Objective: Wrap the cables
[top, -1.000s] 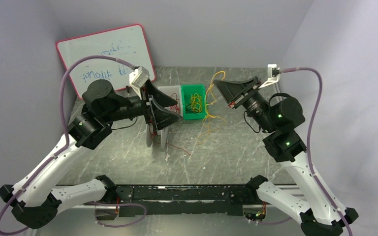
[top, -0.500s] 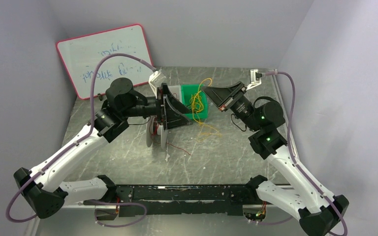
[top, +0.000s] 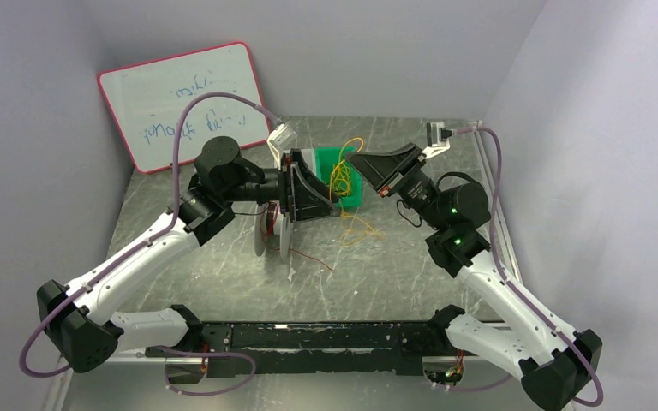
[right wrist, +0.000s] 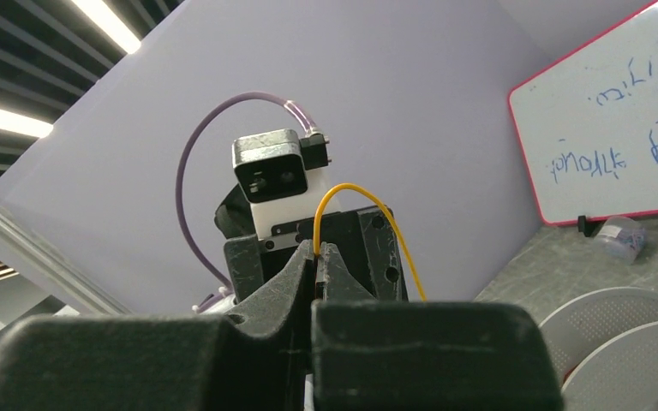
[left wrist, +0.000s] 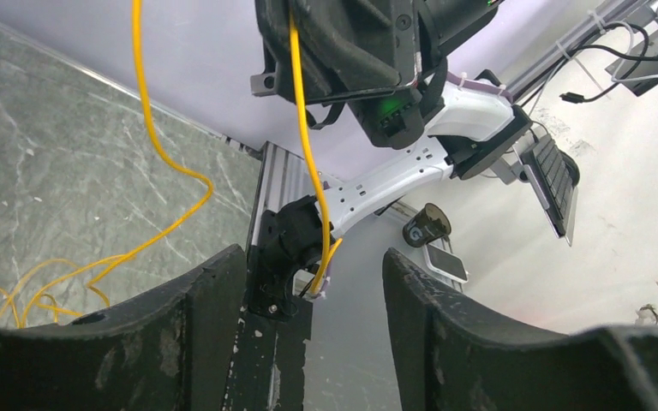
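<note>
My right gripper (top: 356,160) is raised over the green bin and shut on a thin yellow cable (top: 343,174). The cable hangs down from it to a loose yellow tangle (top: 358,229) on the table. In the right wrist view the cable (right wrist: 343,190) loops out from between the closed fingertips (right wrist: 319,250). My left gripper (top: 327,202) faces the right one and is open and empty. In the left wrist view its fingers (left wrist: 218,312) stand wide apart, with the hanging yellow cable (left wrist: 298,94) ahead of them. A thin red cable (top: 311,257) trails from the white spool (top: 272,236).
A green bin (top: 326,161) holding more yellow cables stands at the middle back. A whiteboard (top: 180,103) leans on the back-left wall. The spool stands on edge below my left gripper and also shows in the right wrist view (right wrist: 630,342).
Both grippers have closed in on each other over the green bin. The right one moved left with the yellow cable, and the left one moved right off the spool.
</note>
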